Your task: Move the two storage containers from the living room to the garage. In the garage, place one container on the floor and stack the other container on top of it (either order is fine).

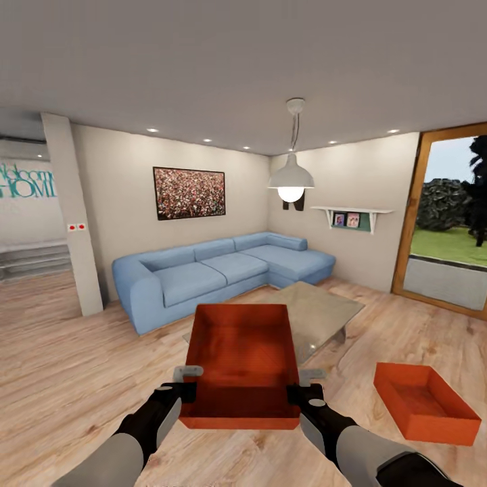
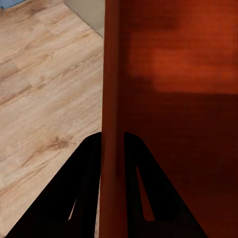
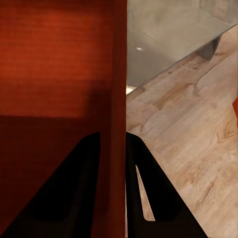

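The box [image 1: 242,358] held up in front is a deep orange-red, darker and shadowed toward its near end, and the second box [image 1: 425,402] down on the floor [image 1: 61,365] matches it. That floor is pale honey wood in long planks with brown grain. The sofa [image 1: 216,270] is soft powder blue, the walls [image 1: 122,182] beige. The coffee table [image 1: 321,314] is greenish-grey. A dark-framed picture [image 1: 189,193] is speckled red and pink. The lamp [image 1: 291,179] is white, the door frame [image 1: 414,210] orange-brown. The fingers [image 2: 89,198] are black.
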Tool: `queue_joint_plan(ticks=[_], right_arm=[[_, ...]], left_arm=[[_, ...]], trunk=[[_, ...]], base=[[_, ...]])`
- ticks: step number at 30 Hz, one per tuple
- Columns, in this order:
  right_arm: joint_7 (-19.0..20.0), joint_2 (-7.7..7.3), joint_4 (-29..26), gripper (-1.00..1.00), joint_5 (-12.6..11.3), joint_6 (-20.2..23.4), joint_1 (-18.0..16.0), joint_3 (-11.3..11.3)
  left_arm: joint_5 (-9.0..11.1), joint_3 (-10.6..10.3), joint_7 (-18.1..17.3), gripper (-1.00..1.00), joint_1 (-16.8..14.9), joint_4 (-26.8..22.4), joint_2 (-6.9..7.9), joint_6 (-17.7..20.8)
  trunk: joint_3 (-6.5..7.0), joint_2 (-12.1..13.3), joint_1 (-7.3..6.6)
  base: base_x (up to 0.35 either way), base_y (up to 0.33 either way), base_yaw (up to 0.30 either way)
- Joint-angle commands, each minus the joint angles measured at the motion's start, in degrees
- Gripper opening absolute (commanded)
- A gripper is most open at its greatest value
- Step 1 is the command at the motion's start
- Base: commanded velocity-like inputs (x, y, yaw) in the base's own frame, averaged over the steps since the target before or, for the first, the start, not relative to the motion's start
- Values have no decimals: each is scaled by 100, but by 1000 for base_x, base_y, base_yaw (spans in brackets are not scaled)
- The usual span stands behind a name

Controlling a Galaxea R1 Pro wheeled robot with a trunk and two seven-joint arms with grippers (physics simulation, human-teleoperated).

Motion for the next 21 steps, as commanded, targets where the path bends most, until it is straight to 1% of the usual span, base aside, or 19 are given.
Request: queue_joint_plan(ticks=[1, 21], right_arm=[[37, 2, 2, -100, -75, -5, 3, -16], [22, 10, 2, -100, -81, -11, 3, -16]], left_arm=[[-94, 109, 60, -100, -5, -27, -1, 37], [-94, 116, 58, -100, -5, -45, -1, 37]], trunk=[[-1, -3, 2], [-1, -3, 2]], base=[[0, 0, 296], [0, 0, 298]])
